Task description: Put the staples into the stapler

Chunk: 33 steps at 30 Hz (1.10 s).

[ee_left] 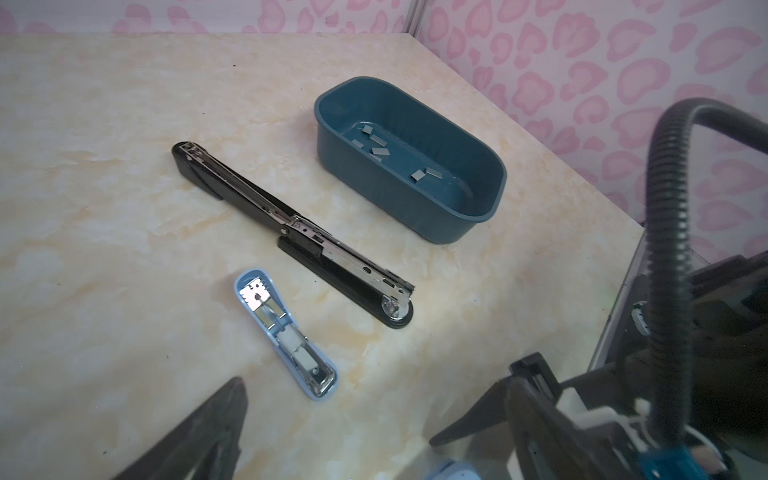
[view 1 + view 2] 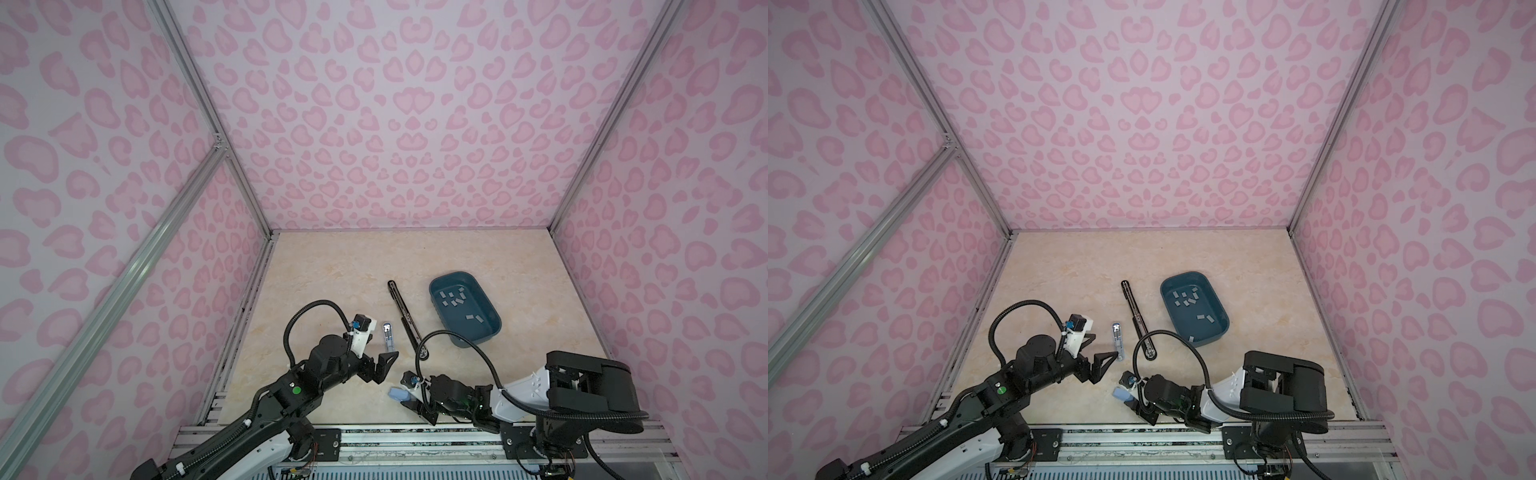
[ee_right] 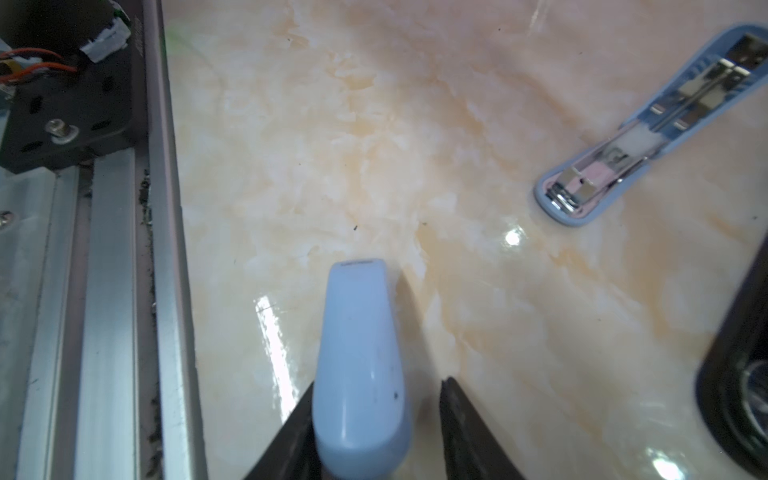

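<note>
Staple-loading at its preparatory stage: the right gripper (image 3: 378, 384) sits low at the near edge of the marble-patterned tabletop (image 2: 332, 270) with a closed light-blue stapler (image 3: 361, 353) lying between its jaws. The jaws stand apart, one finger against the stapler's side and the other clear of it with bare table showing in the gap, so nothing is pinched. Across from it, the left gripper (image 2: 388, 368) hovers with its jaws spread wide and empty, just beside an opened light-blue stapler (image 1: 286, 336) that lies flat with its metal channel facing up. A black long-reach stapler (image 1: 291, 232), also folded open, lies alongside. The staples (image 1: 417, 174), short grey strips, lie scattered on the floor of a teal tub (image 1: 415, 216) farther back on the right, apart from every stapler; none shows in either gripper. Judging by this layout, no strip has been fetched yet. Loading likely calls for a fine pinch on one thin strip lying flat in the tub, then lining it up lengthwise with an open channel.
</note>
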Motion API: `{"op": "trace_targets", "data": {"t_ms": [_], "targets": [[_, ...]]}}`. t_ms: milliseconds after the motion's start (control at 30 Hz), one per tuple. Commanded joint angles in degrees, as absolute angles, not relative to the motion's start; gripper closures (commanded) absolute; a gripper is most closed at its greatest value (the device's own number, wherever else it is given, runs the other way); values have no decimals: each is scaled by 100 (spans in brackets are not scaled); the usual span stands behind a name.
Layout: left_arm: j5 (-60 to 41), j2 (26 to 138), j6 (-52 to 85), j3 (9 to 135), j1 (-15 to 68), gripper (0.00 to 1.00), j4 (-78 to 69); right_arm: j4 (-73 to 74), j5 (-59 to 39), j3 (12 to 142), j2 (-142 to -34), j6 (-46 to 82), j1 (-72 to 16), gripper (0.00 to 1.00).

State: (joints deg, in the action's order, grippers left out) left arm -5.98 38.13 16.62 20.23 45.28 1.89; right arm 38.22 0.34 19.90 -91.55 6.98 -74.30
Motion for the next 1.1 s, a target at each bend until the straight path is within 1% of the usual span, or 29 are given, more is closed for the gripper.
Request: {"op": "trace_targets", "data": {"t_ms": [0, 100, 233, 367, 400, 467, 567, 633, 833, 900, 933, 1067], "targets": [[-502, 3682, 1994, 1922, 4731, 1, -17, 3911, 530, 1943, -9193, 808, -7439, 56], [-257, 3655, 2397, 2101, 4881, 1, 358, 3920, 809, 1919, -9167, 846, -7436, 57], [189, 3770, 2767, 3071, 4895, 0, 1452, 4070, 1015, 1770, -9045, 883, -7427, 56], [-65, 3802, 3073, 2984, 4956, 0, 1328, 4360, 1008, 1519, -8838, 888, -7427, 55], [-78, 3883, 3098, 2995, 5002, 2, 1447, 4429, 1004, 1451, -8777, 895, -7427, 55], [48, 4129, 3070, 3040, 5310, 6, 1737, 4586, 995, 1295, -8590, 948, -7426, 53], [870, 4486, 3228, 2876, 6079, 6, 1685, 4613, 1019, 1214, -8380, 1038, -7418, 54], [1290, 4859, 3252, 2861, 6397, 6, 1587, 4434, 1216, 1238, -8251, 1181, -7401, 56], [1889, 6074, 3125, 3077, 7075, 10, 1411, 3965, 1310, 1089, -7677, 1466, -7164, 57], [1976, 6424, 3041, 3136, 7168, 10, 1413, 3850, 1293, 981, -7410, 1589, -7032, 57], [1935, 6623, 3007, 3145, 7165, 11, 1399, 3793, 1277, 914, -7258, 1645, -6949, 57], [1728, 7200, 2920, 3245, 7199, 25, 1284, 3398, 1257, 768, -6722, 1796, -6690, 57]]}}
